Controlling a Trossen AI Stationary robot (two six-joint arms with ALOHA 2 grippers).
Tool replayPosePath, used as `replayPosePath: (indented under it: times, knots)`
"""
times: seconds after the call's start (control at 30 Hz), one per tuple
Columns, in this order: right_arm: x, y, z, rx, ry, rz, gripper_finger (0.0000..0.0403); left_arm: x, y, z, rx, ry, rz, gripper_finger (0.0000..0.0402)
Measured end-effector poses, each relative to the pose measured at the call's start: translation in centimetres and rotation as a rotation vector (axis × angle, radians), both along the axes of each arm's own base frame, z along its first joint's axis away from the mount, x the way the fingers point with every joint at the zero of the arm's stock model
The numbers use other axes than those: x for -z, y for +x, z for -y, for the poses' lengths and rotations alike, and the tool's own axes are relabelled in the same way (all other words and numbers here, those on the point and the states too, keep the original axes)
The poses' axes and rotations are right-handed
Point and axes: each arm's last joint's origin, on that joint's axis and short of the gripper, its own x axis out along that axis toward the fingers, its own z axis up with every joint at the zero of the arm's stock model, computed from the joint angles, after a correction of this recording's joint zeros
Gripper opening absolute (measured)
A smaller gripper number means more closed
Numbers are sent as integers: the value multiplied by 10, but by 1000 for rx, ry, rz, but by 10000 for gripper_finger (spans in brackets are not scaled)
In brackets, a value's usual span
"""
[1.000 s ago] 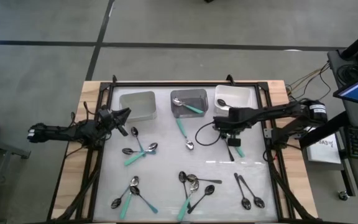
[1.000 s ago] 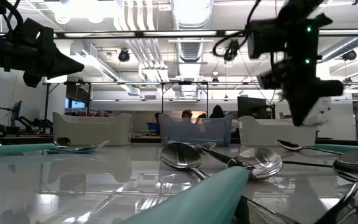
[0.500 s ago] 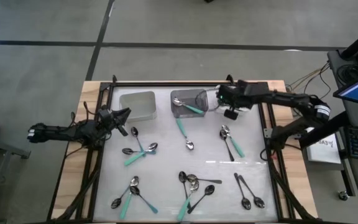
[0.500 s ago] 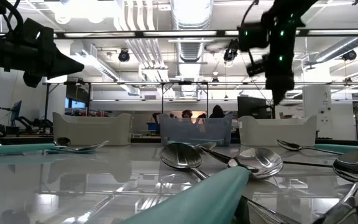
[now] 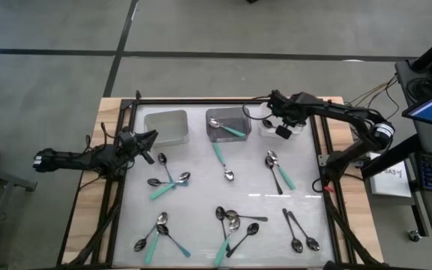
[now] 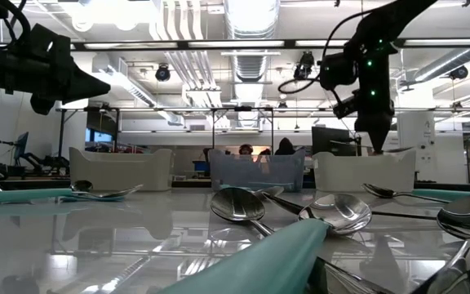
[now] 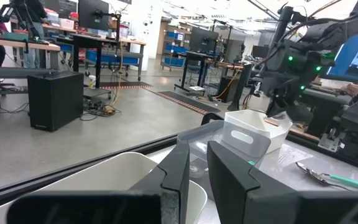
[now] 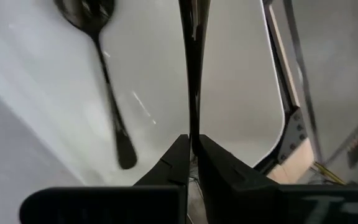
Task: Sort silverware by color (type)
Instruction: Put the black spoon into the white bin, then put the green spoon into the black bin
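Note:
My right gripper (image 5: 277, 122) hangs over the right white bin (image 5: 297, 112) at the table's far edge, shut on a black spoon (image 8: 193, 68). A second black spoon (image 8: 104, 68) lies flat on that bin's floor. The middle grey bin (image 5: 240, 115) holds a teal-handled spoon (image 5: 232, 131). The left bin (image 5: 166, 127) looks bare. Several silver, black and teal-handled spoons lie loose on the table, among them a heap (image 5: 235, 223) near the front. My left gripper (image 5: 147, 144) waits at the table's left, pointing level, open by a narrow gap and holding nothing. My right gripper pinches the black spoon's thin handle (image 8: 193, 127) between its two fingertips. The fingers come from above, slanting steeply down, and the spoon runs on in line with them. It hangs below them, clear of the bin's floor; its lower end lies outside the wrist view.
A dark frame rail (image 5: 317, 131) runs along the table's right side close to the right bin. Two black spoons (image 5: 300, 232) lie at the front right, a teal-handled one (image 5: 280, 172) below the right bin, crossed teal ones (image 5: 168, 182) at the left.
My right gripper has lifted the black spoon clear of the table's right middle. It has swung toward the far edge, rising a little and rolling about its own line, and now stands over the right white bin. It has stayed shut on the spoon.

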Motion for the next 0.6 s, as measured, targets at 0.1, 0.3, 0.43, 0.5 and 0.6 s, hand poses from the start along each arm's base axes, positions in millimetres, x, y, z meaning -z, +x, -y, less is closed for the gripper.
replayPosePath:
  times: [0.1,0.3,0.43,0.5,0.6]
  knots:
    - [-2,0,-1,7,13,30,29,0,0,0,0,0,0,41]
    - [-5,-1,-3,70,8,69,82,0,0,0,0,0,0,41]
    - [-8,0,-15,175,161,210,104,0,0,0,0,0,0,41]
    - [-9,5,-24,190,275,295,106,0,0,0,0,0,0,41]
    - [-11,16,-46,176,350,336,101,0,0,0,0,0,0,41]
